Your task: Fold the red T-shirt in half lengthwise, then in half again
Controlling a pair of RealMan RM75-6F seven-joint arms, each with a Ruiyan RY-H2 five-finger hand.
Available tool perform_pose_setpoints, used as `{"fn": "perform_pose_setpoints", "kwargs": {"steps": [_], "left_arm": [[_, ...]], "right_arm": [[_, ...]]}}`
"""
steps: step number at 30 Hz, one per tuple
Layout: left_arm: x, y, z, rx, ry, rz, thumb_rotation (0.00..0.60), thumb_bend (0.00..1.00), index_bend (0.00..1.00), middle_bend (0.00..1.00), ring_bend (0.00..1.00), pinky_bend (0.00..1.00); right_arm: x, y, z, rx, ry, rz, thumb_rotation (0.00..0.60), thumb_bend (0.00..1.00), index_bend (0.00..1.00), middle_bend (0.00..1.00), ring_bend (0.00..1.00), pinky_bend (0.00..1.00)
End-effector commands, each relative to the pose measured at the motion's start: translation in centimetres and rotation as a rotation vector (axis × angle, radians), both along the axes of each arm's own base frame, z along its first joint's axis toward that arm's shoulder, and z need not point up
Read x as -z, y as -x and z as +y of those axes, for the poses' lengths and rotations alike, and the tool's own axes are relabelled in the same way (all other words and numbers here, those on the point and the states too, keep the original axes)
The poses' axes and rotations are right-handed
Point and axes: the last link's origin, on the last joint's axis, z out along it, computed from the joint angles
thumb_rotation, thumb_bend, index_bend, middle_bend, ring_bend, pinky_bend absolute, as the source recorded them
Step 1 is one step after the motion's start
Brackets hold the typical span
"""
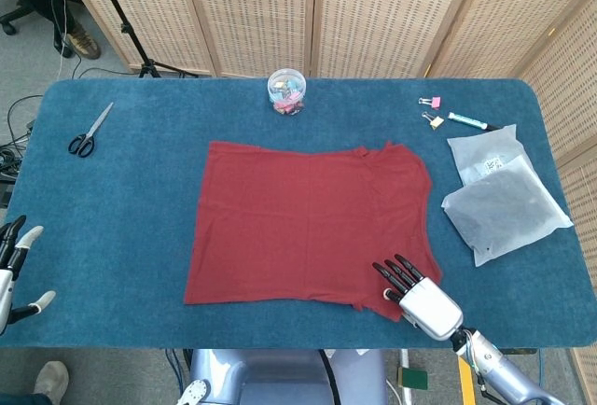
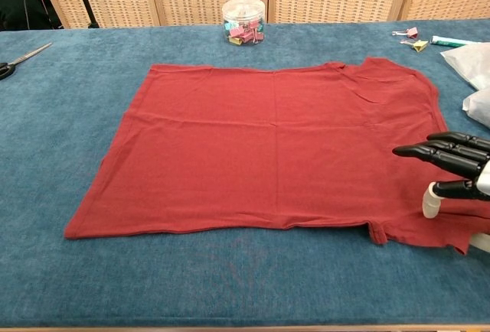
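The red T-shirt (image 1: pixel 308 223) (image 2: pixel 268 148) lies flat on the blue table, collar and sleeves to the right, hem to the left. My right hand (image 1: pixel 415 293) (image 2: pixel 452 175) sits over the shirt's near right sleeve, dark fingers stretched toward the shirt's middle and the thumb held apart beneath them, nothing plainly gripped. It has pushed the sleeve's near corner inward. My left hand (image 1: pixel 11 270) shows only in the head view, at the table's near left edge, fingers apart and empty, far from the shirt.
A clear jar of clips (image 1: pixel 286 90) (image 2: pixel 243 20) stands behind the shirt. Scissors (image 1: pixel 89 132) (image 2: pixel 19 58) lie at the far left. Two plastic bags (image 1: pixel 504 204) (image 2: pixel 475 60), binder clips (image 1: pixel 431 102) and a marker (image 1: pixel 466 121) lie to the right.
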Motion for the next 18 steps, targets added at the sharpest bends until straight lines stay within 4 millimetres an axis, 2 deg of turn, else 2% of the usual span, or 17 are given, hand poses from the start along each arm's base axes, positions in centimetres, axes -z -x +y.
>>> {"fn": "perform_pose_setpoints", "kwargs": {"steps": [1, 9, 18], "left_arm": [[0.0, 0.0, 0.0, -0.001, 0.001, 0.0, 0.6, 0.0, 0.0, 0.0, 0.0, 0.0], [0.4, 0.0, 0.1, -0.001, 0.015, 0.005, 0.6, 0.0, 0.0, 0.0, 0.0, 0.0], [2.0, -0.4, 0.1, 0.06, 0.11, -0.021, 0.6, 0.0, 0.0, 0.0, 0.0, 0.0]], "right_arm": [[0.1, 0.1, 0.0, 0.003, -0.001, -0.003, 0.6, 0.44, 0.43, 0.01, 0.0, 0.0], [0.4, 0.2, -0.1, 0.005, -0.011, -0.027, 0.6, 0.52, 0.53, 0.03, 0.0, 0.0], [0.7, 0.1, -0.2, 0.015, -0.022, -0.076, 0.6, 0.55, 0.58, 0.04, 0.0, 0.0]]}}
